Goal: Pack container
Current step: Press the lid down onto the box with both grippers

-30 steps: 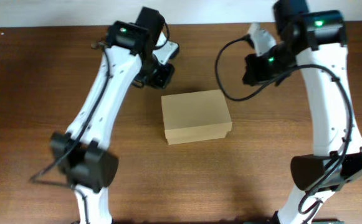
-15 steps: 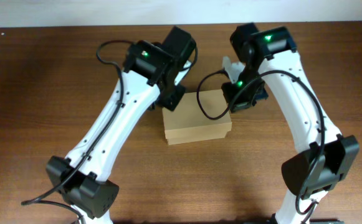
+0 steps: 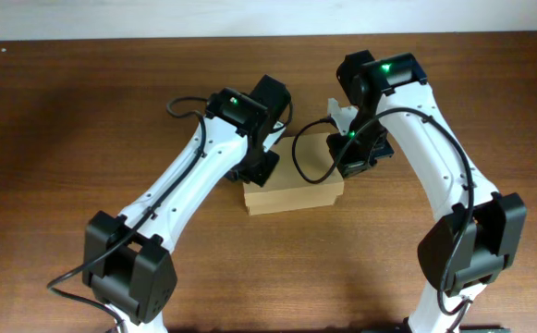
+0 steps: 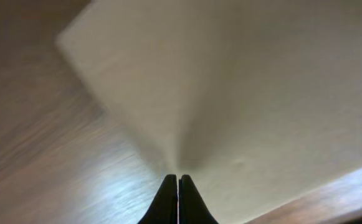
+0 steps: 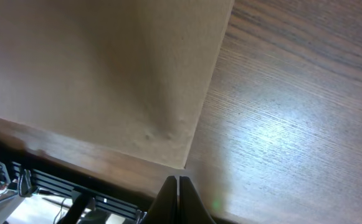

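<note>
Container: the brown cardboard container (image 3: pixel 300 190) is sitting in the middle of the worktop (image 3: pixel 65 111), between the two arms, with its flap lid lying shut.
Container, left wrist view: its pale top (image 4: pixel 261 93) is filling most of the picture, blurred, with wood showing along the left and at the lower right corner.
Container, right wrist view: one corner (image 5: pixel 184 163) is pointing down the picture, and a small dent is showing in the cardboard just above that corner.
Left arm: the left arm (image 3: pixel 189 190) is reaching in from the near left, and its head is hanging over the container's far left corner.
Left fingers: the left fingers (image 4: pixel 170 199) are pressing together with nothing between them; their tips are pointing at the container's top, near its left edge. They are not touching the cardboard.
Right arm: the right arm (image 3: pixel 434 157) is arching in from the near right, and its head is covering the container's far right corner.
Right fingers: the right fingers (image 5: pixel 187 196) are also closing on nothing, tip to tip, and are pointing at the bare wood just beside the container's corner.
Cable: a black cable (image 3: pixel 298 159) is looping from the right arm's head across the container's top.
Worktop: dark wood grain is catching a bright glare beside the container in the right wrist view.
</note>
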You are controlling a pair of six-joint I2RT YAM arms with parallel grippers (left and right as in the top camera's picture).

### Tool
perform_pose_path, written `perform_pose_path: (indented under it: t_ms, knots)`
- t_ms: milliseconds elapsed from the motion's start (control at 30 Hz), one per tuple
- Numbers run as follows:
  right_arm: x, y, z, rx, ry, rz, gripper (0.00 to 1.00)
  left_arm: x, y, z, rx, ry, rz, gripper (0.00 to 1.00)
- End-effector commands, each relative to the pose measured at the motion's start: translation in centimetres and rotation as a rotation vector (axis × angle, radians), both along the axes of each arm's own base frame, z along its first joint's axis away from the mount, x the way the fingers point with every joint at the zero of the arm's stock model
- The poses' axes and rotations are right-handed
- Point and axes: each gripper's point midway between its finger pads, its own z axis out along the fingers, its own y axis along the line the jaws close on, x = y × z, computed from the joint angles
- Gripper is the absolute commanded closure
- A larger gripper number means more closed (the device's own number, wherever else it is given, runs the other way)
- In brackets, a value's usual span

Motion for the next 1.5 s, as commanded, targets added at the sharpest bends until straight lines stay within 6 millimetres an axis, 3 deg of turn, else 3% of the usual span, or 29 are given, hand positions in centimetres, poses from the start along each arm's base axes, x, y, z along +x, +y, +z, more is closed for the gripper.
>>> perform_pose_path:
  t_ms: [0,333,567,767,933,1200,1300,1467]
  knots:
    - [-0.5,0.1,-0.9,-0.014,0.016,0.008,0.96,-0.4,-0.3,-0.9,-0.082,0.067,0.000,0.98]
    - [-1.1,0.6,-3.6,0.022,0.050,0.027,0.96,0.3,1.8,-3.3,-0.139,0.109,0.061,0.98]
    - [-1.4,0.6,-5.6,0.014,0.079,0.026,0.96,-0.6,1.4,-5.5,-0.175,0.144,0.060,0.98]
    - [-0.6,1.7,-5.5,0.081,0.057,0.040,0.96,0.5,1.4,-5.3,-0.175,0.090,0.057,0.98]
    - [1.0,2.3,-3.9,0.104,-0.006,0.042,0.96,3.1,2.0,-2.9,-0.136,-0.038,0.061,0.98]
    - [6.0,2.6,3.0,0.162,-0.227,0.023,0.96,8.7,3.0,5.0,-0.205,-0.273,0.144,0.98]
    - [8.2,1.3,6.0,0.177,-0.330,-0.023,0.96,11.0,4.5,8.2,-0.232,-0.365,0.187,0.92]
    - [11.3,-2.8,9.3,0.160,-0.459,-0.159,0.96,14.2,8.4,11.9,-0.243,-0.501,0.277,0.82]
